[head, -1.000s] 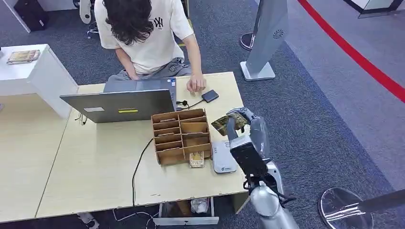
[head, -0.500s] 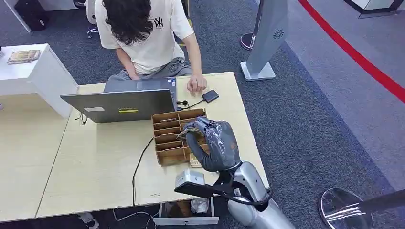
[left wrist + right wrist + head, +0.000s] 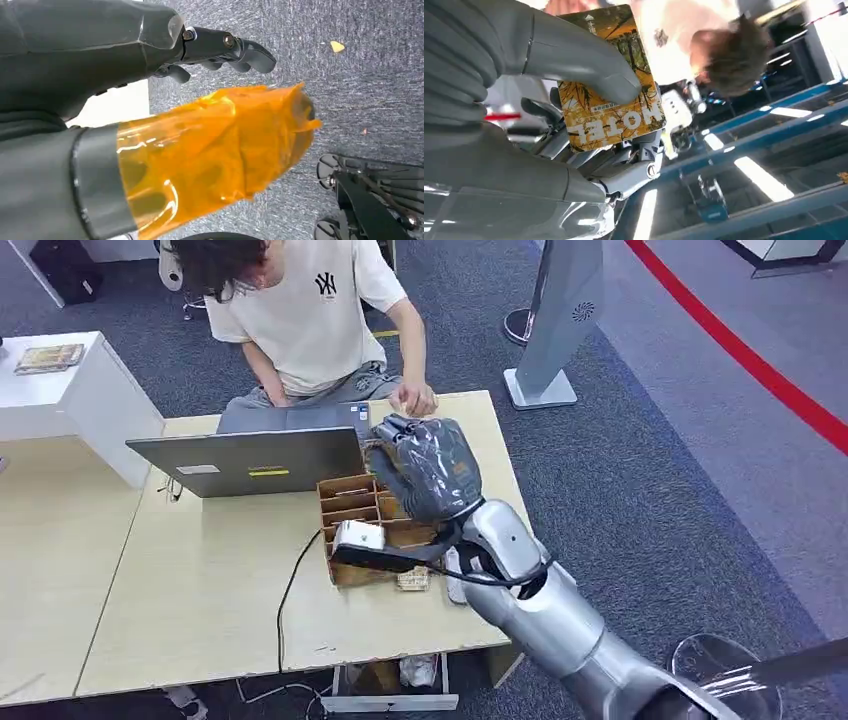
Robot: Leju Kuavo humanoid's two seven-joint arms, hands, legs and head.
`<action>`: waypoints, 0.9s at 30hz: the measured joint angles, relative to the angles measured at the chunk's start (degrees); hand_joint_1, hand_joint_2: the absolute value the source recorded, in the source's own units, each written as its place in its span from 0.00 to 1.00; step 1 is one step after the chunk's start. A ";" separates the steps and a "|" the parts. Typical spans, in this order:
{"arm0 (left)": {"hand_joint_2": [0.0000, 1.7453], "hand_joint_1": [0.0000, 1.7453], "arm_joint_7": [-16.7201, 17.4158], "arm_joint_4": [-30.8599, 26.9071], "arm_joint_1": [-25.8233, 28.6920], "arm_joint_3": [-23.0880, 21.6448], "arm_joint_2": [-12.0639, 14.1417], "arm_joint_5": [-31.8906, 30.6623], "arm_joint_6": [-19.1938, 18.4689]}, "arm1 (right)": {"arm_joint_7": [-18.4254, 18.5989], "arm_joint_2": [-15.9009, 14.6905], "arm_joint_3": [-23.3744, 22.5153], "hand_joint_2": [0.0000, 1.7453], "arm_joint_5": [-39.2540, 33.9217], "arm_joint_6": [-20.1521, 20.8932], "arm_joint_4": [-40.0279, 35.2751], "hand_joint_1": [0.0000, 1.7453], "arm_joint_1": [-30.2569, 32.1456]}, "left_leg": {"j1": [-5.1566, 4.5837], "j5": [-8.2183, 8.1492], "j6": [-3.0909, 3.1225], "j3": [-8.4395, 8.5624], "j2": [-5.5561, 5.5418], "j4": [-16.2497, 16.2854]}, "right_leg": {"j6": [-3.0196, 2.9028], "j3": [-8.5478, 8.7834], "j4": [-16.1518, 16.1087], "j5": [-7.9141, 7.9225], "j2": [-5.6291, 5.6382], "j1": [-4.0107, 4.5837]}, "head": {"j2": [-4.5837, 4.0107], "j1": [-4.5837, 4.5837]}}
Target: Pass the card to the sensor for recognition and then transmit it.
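One yellow bamboo-printed hotel card (image 3: pixel 609 95) pinched under the right hand's (image 3: pixel 425 468) thumb, now offered to the seated person (image 3: pixel 320 315).
Since a second ago the hand has swung from the sensor side, lower right, up to centre frame beside the person's hand (image 3: pixel 413 400) above the pale wooden table (image 3: pixel 200 580); scanning looks finished, handover pending. Left hand (image 3: pixel 150 45) hangs spread.

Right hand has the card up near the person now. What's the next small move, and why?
Probably ease the right hand a little further toward the person's hand and wait for the take. The card is pinched under the thumb, lifted above the cardboard organizer by the table's far edge, and the person's hand rests there just beyond it.
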 joint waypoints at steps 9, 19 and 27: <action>0.00 0.00 0.15 0.00 -0.09 -1.03 0.31 -1.22 -0.72 | 2.82 0.00 -3.76 1.00 5.40 0.42 7.67 1.00 -8.70 | 0.00 0.00 0.00 -0.01 0.00 0.00 | 0.01 0.00 0.00 0.01 0.00 0.00 | 0.00 0.00; 0.00 0.00 0.59 0.00 -0.21 -2.49 0.57 -2.47 -1.29 | 5.86 1.66 -5.23 1.00 12.29 -0.15 18.50 1.00 -15.95 | 0.00 0.02 0.02 -0.01 0.00 0.00 | 0.01 0.00 0.02 0.02 0.00 0.00 | 0.00 0.00; 0.00 0.00 0.83 0.00 -0.31 -2.99 0.57 -3.00 -1.38 | 8.13 3.85 -6.60 1.00 15.04 -2.60 24.29 1.00 -18.03 | 0.00 0.02 0.02 -0.01 0.00 0.00 | 0.02 0.00 0.02 0.02 0.00 0.00 | 0.00 0.00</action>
